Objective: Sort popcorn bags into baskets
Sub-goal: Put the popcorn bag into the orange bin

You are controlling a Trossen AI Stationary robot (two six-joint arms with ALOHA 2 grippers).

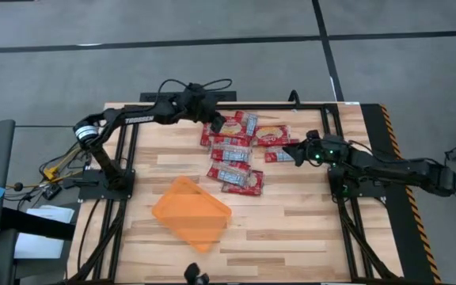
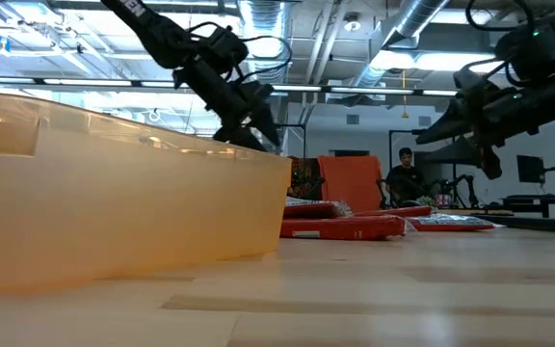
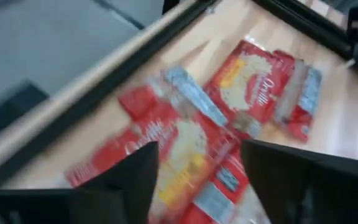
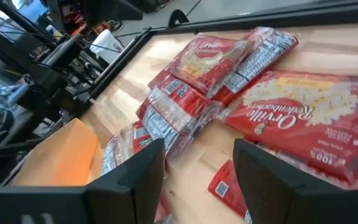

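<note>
Position, high view: my left jaws (image 1: 214, 123) hang over the upper-left end of the cluster of popcorn bags (image 1: 238, 150), just above centre of the frame. My right jaws (image 1: 293, 150) sit at the right edge of the same cluster, at mid-height of the frame.

Jaw state: in the left wrist view my two left fingers (image 3: 129, 180) stand apart with red packets visible through the gap; nothing is held between them. In the right wrist view my right fingers (image 4: 135, 177) also stand wide apart, with bare wood and packets showing between them; nothing is gripped.

Task items: the popcorn bags lie flat on the wooden counter (image 1: 291, 222) in a loose overlapping pile, centre to upper-centre of the high view. They are red packets with yellow-cream panels and grey-white label strips. In the right wrist view one large packet (image 4: 303, 118) fills the right side of the frame, with further packets stacked toward the upper centre.

Basket: the orange bin (image 1: 191, 212) rests on the counter at lower centre-left of the high view, turned at an angle, apart from the pile. In that view no packet is visible inside it. In the low view its translucent wall (image 2: 114, 202) fills the left half of the frame.

Background: a person (image 2: 405, 173) is visible in the room beyond the counter, right of centre in the low view.
</note>
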